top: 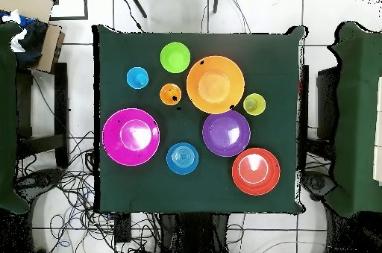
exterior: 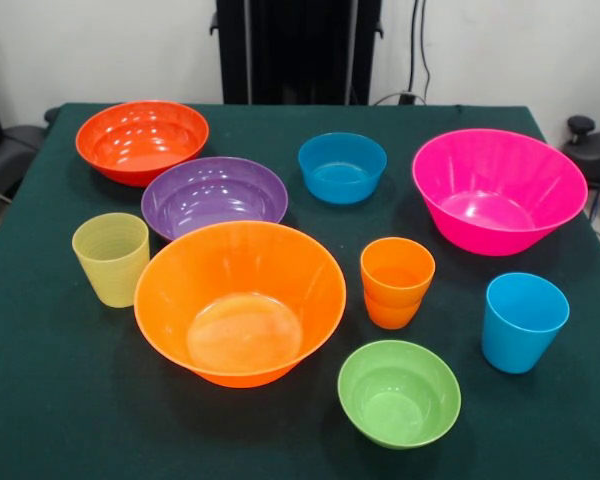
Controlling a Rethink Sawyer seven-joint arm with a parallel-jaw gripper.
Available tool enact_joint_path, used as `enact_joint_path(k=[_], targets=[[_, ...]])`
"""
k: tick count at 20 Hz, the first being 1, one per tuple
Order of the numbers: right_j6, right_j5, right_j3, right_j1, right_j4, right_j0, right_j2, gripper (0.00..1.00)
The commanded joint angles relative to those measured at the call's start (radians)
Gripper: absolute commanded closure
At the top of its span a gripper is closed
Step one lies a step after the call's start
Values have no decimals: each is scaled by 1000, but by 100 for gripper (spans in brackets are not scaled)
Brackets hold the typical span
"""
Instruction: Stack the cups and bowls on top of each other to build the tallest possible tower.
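Note:
All vessels stand upright and apart on the green table (exterior: pixel 50 400); there is no tower. The large orange bowl (exterior: pixel 240 300) (top: pixel 215 84) is at the middle front. The purple bowl (exterior: pixel 215 195) (top: pixel 226 133) and red-orange bowl (exterior: pixel 140 140) (top: pixel 256 171) lie behind it. The hot pink bowl (exterior: pixel 498 190) (top: pixel 130 136) is at the right. The small blue bowl (exterior: pixel 342 167) (top: pixel 182 158) is at the back middle and the lime green bowl (exterior: pixel 399 392) (top: pixel 174 57) at the front. The cups are pale yellow-green (exterior: pixel 111 258) (top: pixel 254 104), orange (exterior: pixel 396 282) (top: pixel 170 94) and sky blue (exterior: pixel 523 321) (top: pixel 137 77). The yellow cup shows. The gripper is out of view.
The robot's black pedestal (exterior: pixel 298 50) stands behind the table's far edge. In the overhead view a cardboard box (top: pixel 45 41) sits off the table's left side, and cables (top: pixel 74 190) lie on the floor.

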Motion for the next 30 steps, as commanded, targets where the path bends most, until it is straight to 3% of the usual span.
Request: enact_joint_path(k=[1,15,30], targets=[[273,0,94,65,-1,70,116,100],[326,62,4,120,2,96,96,100],[335,97,-24,125,12,96,94,100]])
